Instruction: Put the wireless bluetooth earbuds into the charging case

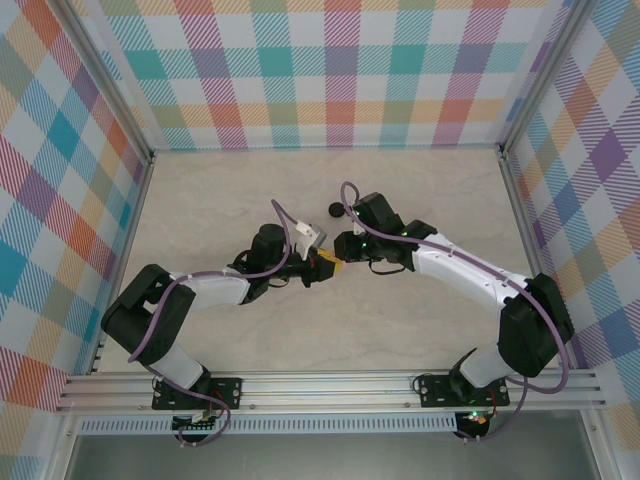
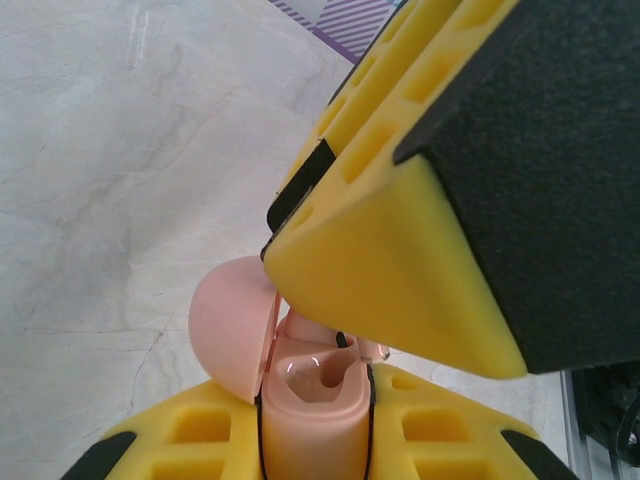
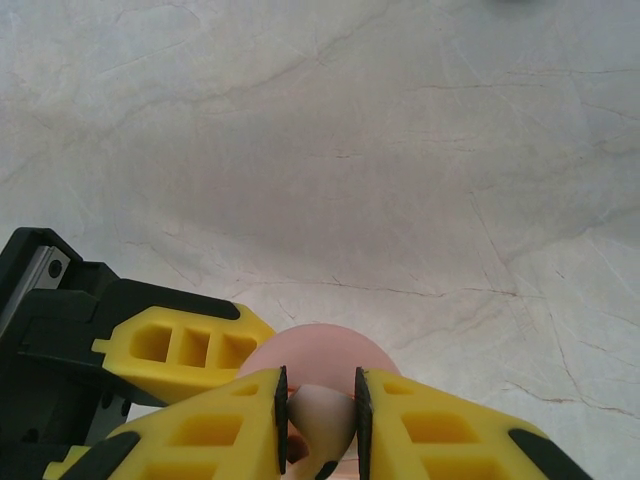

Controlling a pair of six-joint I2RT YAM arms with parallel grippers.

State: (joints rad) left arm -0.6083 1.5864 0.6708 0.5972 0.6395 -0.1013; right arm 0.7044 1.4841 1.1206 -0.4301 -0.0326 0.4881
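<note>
Pink charging case (image 2: 310, 410) clenched in the left gripper (image 2: 316, 445) near the middle of the table (image 1: 300, 190), lid (image 2: 232, 325) tipped open, right gripper (image 3: 320, 405) pinching a pale pink earbud (image 3: 322, 418) just above the case's opening, small black object (image 1: 333, 209) lying just beyond, toward the far edge.

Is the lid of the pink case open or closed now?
Open. The round lid is tipped back beside the pink case, and a hollow shows inside.
</note>
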